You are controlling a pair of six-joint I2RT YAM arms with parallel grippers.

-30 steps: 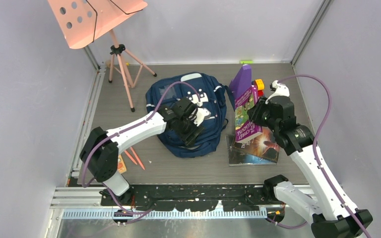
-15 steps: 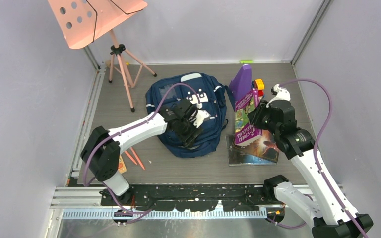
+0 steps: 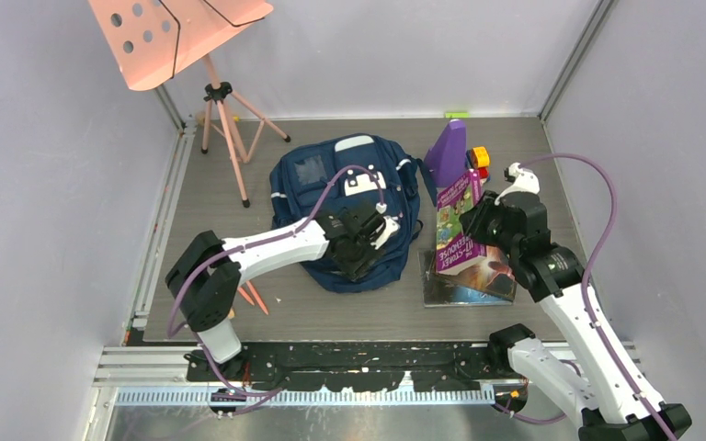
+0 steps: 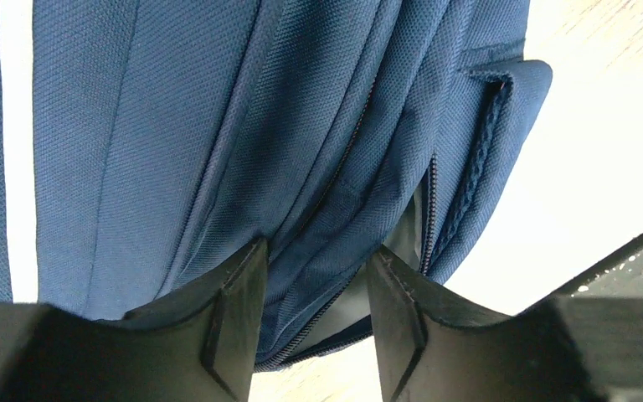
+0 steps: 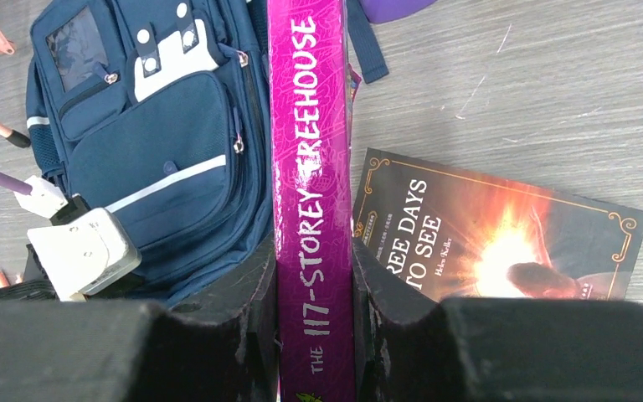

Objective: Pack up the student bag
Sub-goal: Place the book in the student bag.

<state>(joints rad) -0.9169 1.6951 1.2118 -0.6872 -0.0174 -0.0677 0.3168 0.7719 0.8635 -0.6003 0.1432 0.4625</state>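
The student bag (image 4: 176, 126) is navy woven cloth, matt, its coarse weave plain to see. Right of the bag, the magenta-spined book (image 5: 311, 209) and the dark book (image 5: 511, 243) have glossy paper covers. Under the bag, the table (image 5: 511, 92) looks like matt, lightly scratched grey wood-grain. The left gripper (image 4: 314, 276), at the bag, has matt black plastic fingers (image 4: 233, 331).

The student bag (image 3: 294, 193) lies centrally, a flat book (image 3: 478, 280) to its right, a stand (image 3: 218, 92) behind-left.
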